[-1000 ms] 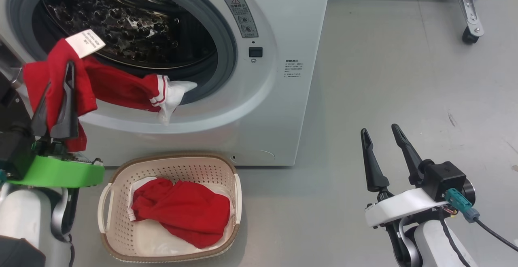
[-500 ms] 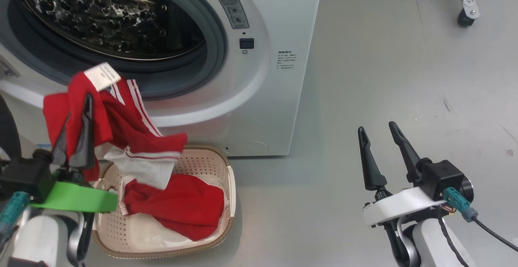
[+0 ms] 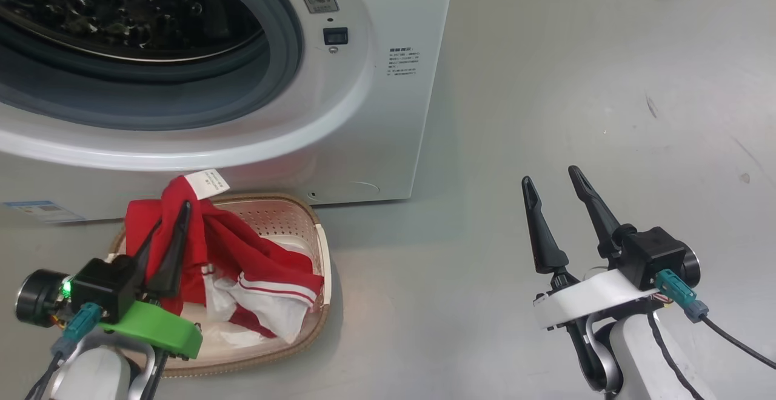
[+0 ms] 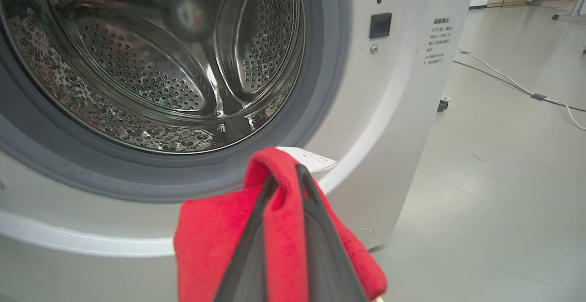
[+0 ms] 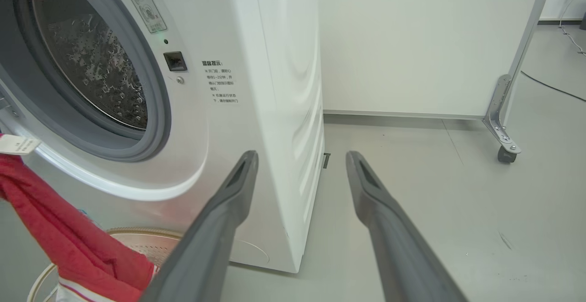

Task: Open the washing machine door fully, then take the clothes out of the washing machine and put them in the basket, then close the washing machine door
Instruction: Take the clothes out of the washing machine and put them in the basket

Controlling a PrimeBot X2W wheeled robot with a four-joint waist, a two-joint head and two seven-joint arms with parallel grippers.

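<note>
1. The clothes are pinched tight by the left gripper, which is closed on the red cloth.
2. The clothes are held over the basket, and the loose end is draped inside it.
3. The basket is set on the floor, just in front of the washing machine.
4. The right gripper is held wide open above the floor, well apart from the basket.

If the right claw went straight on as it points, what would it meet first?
Probably the washing machine, its side panel near the front corner; the right claw points there, though depth is unclear.
</note>
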